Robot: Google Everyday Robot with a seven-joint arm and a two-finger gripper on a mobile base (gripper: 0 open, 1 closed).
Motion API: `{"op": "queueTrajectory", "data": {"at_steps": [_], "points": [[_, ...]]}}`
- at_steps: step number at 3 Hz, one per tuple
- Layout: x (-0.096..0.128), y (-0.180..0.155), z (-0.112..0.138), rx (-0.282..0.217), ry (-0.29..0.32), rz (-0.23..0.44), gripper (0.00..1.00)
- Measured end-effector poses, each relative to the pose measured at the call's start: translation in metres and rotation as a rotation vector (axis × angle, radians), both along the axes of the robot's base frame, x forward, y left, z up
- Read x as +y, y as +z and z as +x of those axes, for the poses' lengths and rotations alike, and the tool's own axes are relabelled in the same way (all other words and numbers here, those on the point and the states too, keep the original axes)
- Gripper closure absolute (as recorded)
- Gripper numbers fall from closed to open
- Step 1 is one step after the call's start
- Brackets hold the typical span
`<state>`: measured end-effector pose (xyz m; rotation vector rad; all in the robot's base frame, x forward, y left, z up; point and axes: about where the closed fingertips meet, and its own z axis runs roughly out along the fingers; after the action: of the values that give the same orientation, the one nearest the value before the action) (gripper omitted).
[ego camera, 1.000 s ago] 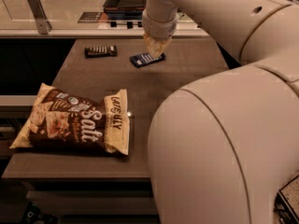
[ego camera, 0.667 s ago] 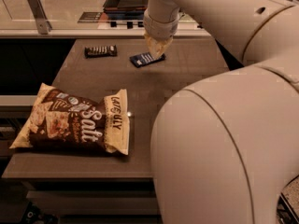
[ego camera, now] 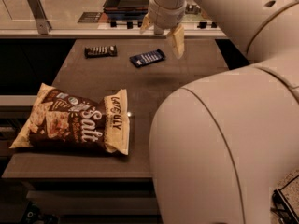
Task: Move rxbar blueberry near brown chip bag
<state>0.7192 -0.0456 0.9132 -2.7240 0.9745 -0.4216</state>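
The rxbar blueberry (ego camera: 147, 58), a small dark-blue bar with white lettering, lies flat on the brown table (ego camera: 187, 69) toward the back middle. My gripper (ego camera: 161, 33) hangs just above and to the right of it, open and empty, with one cream finger (ego camera: 177, 40) low on the right and the other finger (ego camera: 145, 23) on the left. The brown chip bag (ego camera: 74, 120) with "Salt" lettering lies at the front left of the table, well apart from the bar.
A dark brown wrapped bar (ego camera: 100, 51) lies at the back left of the table. Behind the table runs a counter with a dark tray (ego camera: 128, 1) and a metal bracket (ego camera: 37, 10). My large arm body (ego camera: 224, 143) fills the right foreground.
The gripper has lifted off the blue bar and its fingers have spread apart. The bar now lies uncovered on the table in about the same place.
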Motion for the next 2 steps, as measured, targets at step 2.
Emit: {"op": "queueTrajectory", "data": {"at_steps": [2], "points": [[-0.028,0.040,-0.005,-0.047,-0.013,0.014,0.00]]}}
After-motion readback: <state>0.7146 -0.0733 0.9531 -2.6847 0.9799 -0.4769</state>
